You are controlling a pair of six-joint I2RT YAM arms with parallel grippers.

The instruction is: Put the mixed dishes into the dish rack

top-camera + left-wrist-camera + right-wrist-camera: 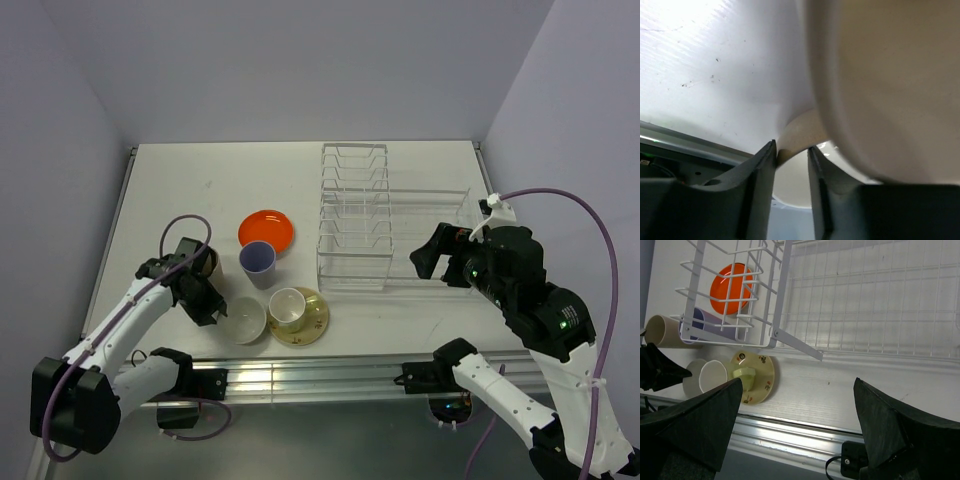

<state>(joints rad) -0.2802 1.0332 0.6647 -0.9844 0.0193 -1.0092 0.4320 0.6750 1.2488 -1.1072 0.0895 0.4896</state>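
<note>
Meanwhile the left gripper has its fingers part open around the rim of the white bowl on the table, a pale cup sits on the saucer, and the right gripper gapes wide beside the rack.

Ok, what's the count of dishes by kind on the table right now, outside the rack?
Cups: 3 (tan cup, lavender cup, pale yellow-green cup)
Plates: 1 (orange plate)
Saucers: 1 (cream-yellow saucer)
Bowls: 1 (off-white bowl)
Total: 6
</note>
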